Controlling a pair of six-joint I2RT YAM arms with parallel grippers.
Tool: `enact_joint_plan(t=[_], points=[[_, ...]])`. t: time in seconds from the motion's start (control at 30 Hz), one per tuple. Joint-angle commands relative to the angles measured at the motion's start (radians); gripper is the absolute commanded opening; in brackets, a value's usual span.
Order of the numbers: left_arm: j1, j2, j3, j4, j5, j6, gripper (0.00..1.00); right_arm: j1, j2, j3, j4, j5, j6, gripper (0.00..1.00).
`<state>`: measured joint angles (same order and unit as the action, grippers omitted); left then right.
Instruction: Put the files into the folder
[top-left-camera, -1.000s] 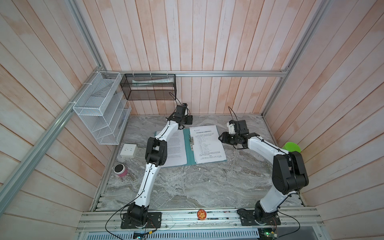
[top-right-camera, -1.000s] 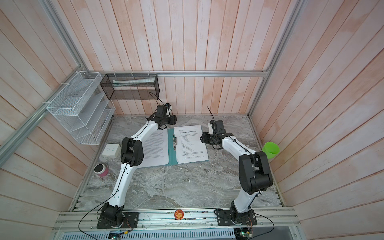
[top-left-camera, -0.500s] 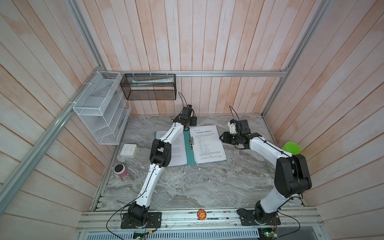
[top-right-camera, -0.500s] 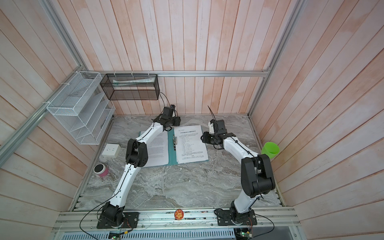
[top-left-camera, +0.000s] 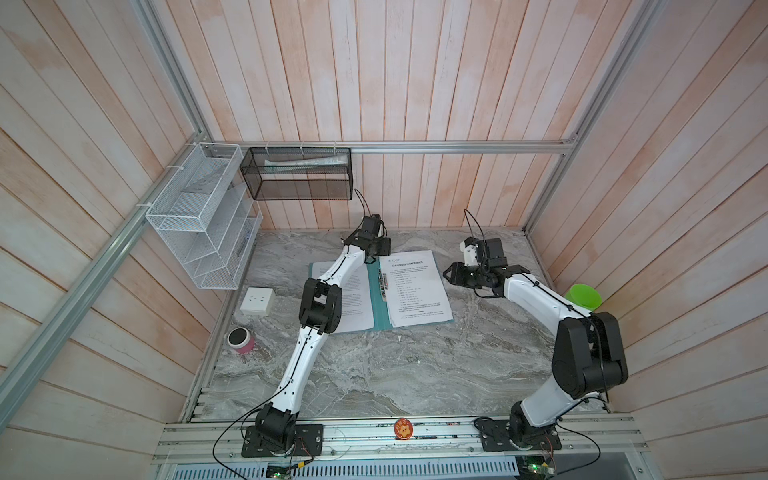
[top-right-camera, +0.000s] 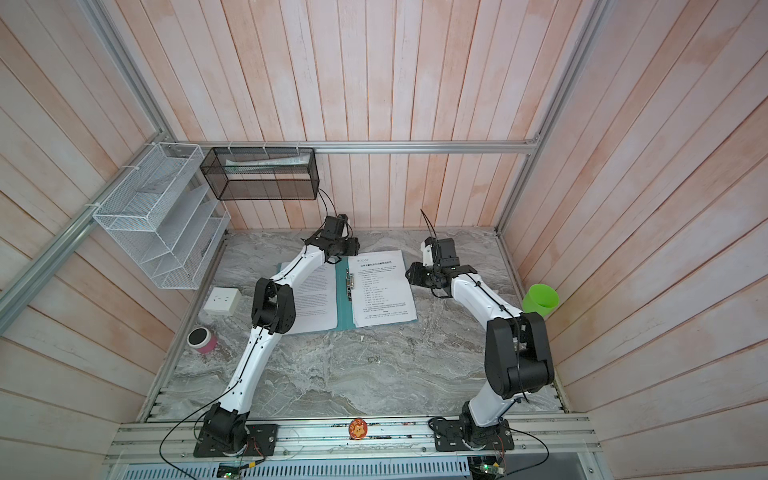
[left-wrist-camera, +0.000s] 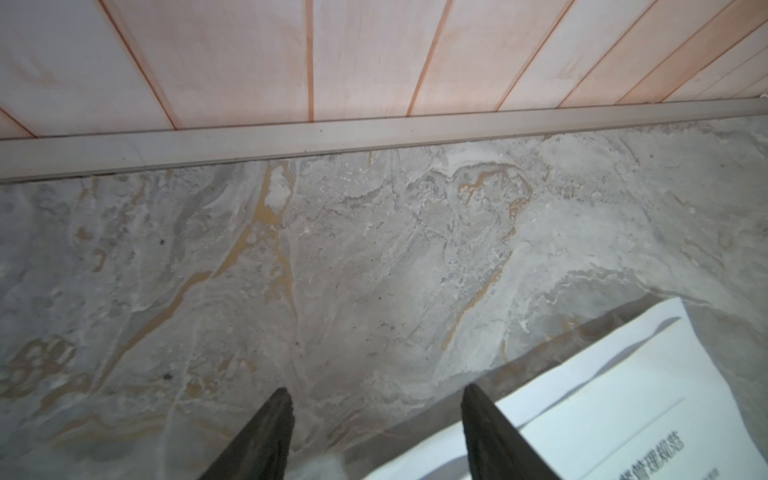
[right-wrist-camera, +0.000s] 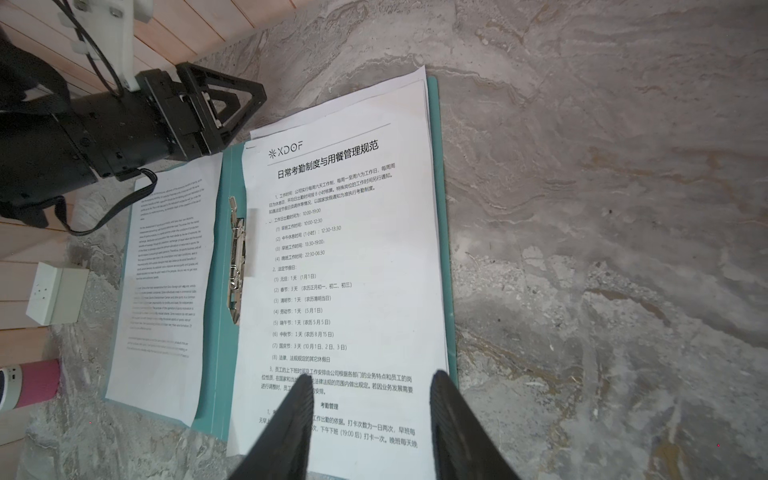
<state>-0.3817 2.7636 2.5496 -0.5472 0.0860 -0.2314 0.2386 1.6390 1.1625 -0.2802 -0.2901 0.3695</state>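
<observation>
The teal folder (top-left-camera: 377, 305) (top-right-camera: 344, 309) (right-wrist-camera: 226, 232) lies open on the marble table in both top views, its metal clip (right-wrist-camera: 236, 257) along the spine. The files lie on both covers: a stack of printed sheets (top-left-camera: 415, 291) (top-right-camera: 382, 291) (right-wrist-camera: 345, 249) on the right cover and a sheet (top-left-camera: 357, 303) (right-wrist-camera: 166, 266) on the left one. My left gripper (top-left-camera: 384, 247) (top-right-camera: 353, 246) (left-wrist-camera: 377, 390) (right-wrist-camera: 253, 99) is open and empty at the folder's far edge, by the stack's corner (left-wrist-camera: 623, 395). My right gripper (top-left-camera: 451, 274) (top-right-camera: 411, 274) (right-wrist-camera: 374, 378) is open and empty above the stack's right edge.
A white socket block (top-left-camera: 257, 301) and a pink cylinder (top-left-camera: 240, 340) sit at the table's left side. A green cup (top-left-camera: 584, 296) stands at the right wall. A white wire rack (top-left-camera: 199, 232) and a black mesh basket (top-left-camera: 297, 174) hang on the walls.
My left gripper has come down a little at the folder's far edge. The right gripper has barely moved.
</observation>
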Motion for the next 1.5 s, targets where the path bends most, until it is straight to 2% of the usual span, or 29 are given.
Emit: enact_joint_plan(t=[0.0, 0.5, 0.7, 0.9, 1.23, 1.47], points=[[-0.011, 0.024, 0.011, -0.041, 0.04, 0.02, 0.66, -0.006, -0.028, -0.014, -0.007, -0.018, -0.007, 0.44], [-0.031, -0.031, -0.079, -0.097, 0.032, 0.101, 0.53, -0.005, -0.028, -0.024, 0.001, -0.036, -0.017, 0.44], [-0.031, -0.064, -0.12, -0.085, 0.02, 0.113, 0.52, -0.005, -0.024, -0.02, 0.001, -0.047, -0.011, 0.44], [-0.023, -0.075, -0.116, -0.08, -0.006, 0.118, 0.63, -0.016, -0.006, -0.033, 0.017, -0.035, -0.002, 0.45], [-0.003, -0.085, -0.116, -0.064, 0.004, 0.122, 0.67, -0.039, 0.09, -0.154, 0.163, -0.053, 0.08, 0.45], [-0.003, -0.086, -0.12, -0.06, 0.009, 0.122, 0.67, -0.025, 0.106, -0.223, 0.22, -0.055, 0.111, 0.41]])
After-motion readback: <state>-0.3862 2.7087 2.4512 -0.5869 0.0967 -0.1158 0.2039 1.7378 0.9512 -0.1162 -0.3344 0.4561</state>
